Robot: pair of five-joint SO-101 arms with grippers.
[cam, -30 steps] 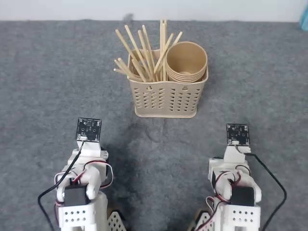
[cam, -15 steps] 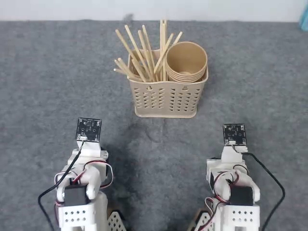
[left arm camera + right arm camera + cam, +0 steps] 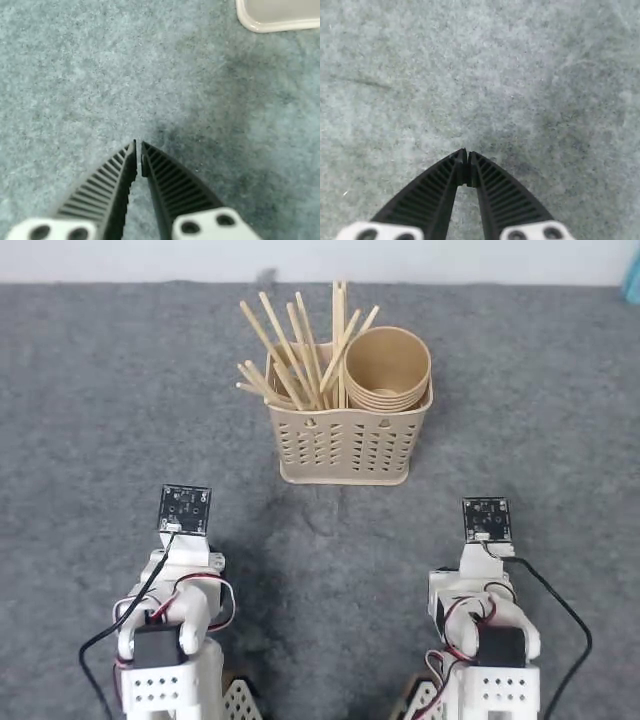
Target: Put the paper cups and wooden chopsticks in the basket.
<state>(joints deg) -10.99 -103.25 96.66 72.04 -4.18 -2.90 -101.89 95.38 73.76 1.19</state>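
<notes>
Tan paper cups (image 3: 388, 365), stacked, and pale wooden chopsticks (image 3: 300, 345) stand in the beige perforated plastic basket (image 3: 345, 445). Clenched, empty: left gripper (image 3: 138, 145), right gripper (image 3: 467, 152). Judged: task done, nothing left to fetch.

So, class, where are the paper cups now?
High view: the stacked tan paper cups sit inside the beige perforated plastic basket, right of the wooden chopsticks.

We see our left arm (image 3: 172, 625) folded back low, well short of the basket (image 3: 345, 445) and off to its left side; our right arm (image 3: 487, 625) sits folded likewise, off to the basket's right. Our left gripper (image 3: 138, 145) has its jaws closed on nothing (a sliver apart at the tips); our right gripper (image 3: 467, 153) is pressed together, empty
</notes>
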